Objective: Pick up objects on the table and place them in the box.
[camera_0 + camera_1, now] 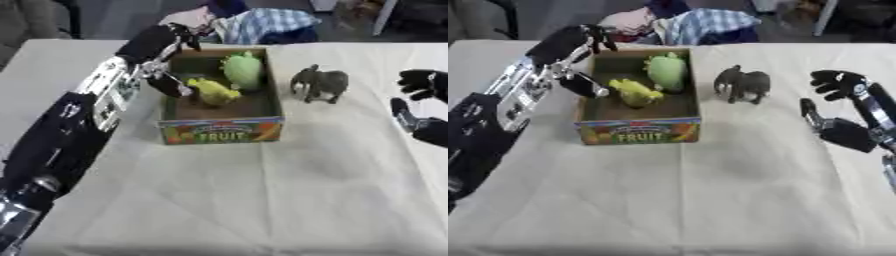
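Two toys already lay in the box (220, 131): a yellow one (213, 92) near its left wall and a green one (243, 70) toward the far end. Only the grey elephant (319, 83) stood out on the desk (262, 200), upright on its legs just beside the box's right wall, its body running roughly across the desk with the head toward the box.

Over the box's far left corner hung the left hand (174, 40), fingers bent downward at the rim; I could not tell whether it had hold of anything. Near the desk's right edge waited the right hand (837, 107), fingers spread and relaxed, thumb apart from them, holding nothing.

From that right hand the elephant lay to the left and slightly farther away, with bare cloth between them. The right hand looked the nearer of the two, since the box stood between the elephant and the left hand, so I judged the next reach suited the right, coming at the animal's rump end.
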`<control>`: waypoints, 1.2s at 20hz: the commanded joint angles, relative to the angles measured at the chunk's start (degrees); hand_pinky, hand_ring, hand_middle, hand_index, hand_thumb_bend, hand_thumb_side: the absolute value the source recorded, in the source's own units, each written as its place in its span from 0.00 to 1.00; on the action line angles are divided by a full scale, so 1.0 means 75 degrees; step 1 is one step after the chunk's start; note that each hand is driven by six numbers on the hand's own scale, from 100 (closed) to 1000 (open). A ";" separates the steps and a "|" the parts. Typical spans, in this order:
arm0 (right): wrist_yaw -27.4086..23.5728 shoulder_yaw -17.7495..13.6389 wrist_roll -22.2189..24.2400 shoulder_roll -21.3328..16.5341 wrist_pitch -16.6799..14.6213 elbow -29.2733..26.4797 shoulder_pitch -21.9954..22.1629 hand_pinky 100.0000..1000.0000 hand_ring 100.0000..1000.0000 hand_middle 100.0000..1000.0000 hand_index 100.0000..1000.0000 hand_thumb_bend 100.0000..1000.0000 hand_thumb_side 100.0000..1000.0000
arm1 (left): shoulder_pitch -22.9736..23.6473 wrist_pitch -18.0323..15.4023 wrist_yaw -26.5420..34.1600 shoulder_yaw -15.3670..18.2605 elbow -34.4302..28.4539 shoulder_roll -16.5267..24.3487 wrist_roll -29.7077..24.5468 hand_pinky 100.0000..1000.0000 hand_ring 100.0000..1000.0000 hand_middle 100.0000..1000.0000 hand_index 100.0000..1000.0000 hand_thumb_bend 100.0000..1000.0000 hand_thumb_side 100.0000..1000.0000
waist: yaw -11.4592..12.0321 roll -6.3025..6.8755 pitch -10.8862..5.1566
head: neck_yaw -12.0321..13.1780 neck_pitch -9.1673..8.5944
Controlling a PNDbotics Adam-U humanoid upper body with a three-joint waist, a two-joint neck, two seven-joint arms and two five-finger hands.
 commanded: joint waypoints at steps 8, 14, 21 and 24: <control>-0.0775 0.0948 0.1034 -0.1468 -0.0370 0.2183 -0.1932 0.73 0.82 0.82 0.90 0.21 0.37 | 0.1512 0.0894 0.2492 0.0907 -0.2752 0.0919 0.0473 0.67 0.50 0.55 0.70 0.60 0.10 | 0.0716 -0.0165 -0.0235 | -0.0321 0.0037; -0.0277 0.0777 0.1623 -0.1032 -0.0754 0.4223 -0.2729 0.76 0.88 0.84 0.92 0.28 0.35 | 0.2277 0.0800 0.3574 0.1253 -0.2918 0.0623 0.1109 0.66 0.48 0.53 0.70 0.58 0.09 | 0.1206 -0.0222 -0.0200 | -0.0630 -0.0087; 0.1121 0.0177 0.1313 -0.0447 -0.1034 0.5981 -0.3239 0.76 0.88 0.84 0.93 0.31 0.36 | 0.2699 0.0772 0.4065 0.1580 -0.2971 0.0232 0.1518 0.66 0.47 0.51 0.70 0.58 0.10 | 0.1605 -0.0215 -0.0088 | -0.0749 -0.0132; 0.1454 -0.0004 0.1074 -0.0248 -0.1067 0.6311 -0.3391 0.76 0.88 0.83 0.92 0.31 0.37 | 0.2801 0.0778 0.4170 0.1626 -0.2929 0.0134 0.1551 0.66 0.47 0.51 0.70 0.58 0.10 | 0.1681 -0.0195 -0.0029 | -0.0782 -0.0116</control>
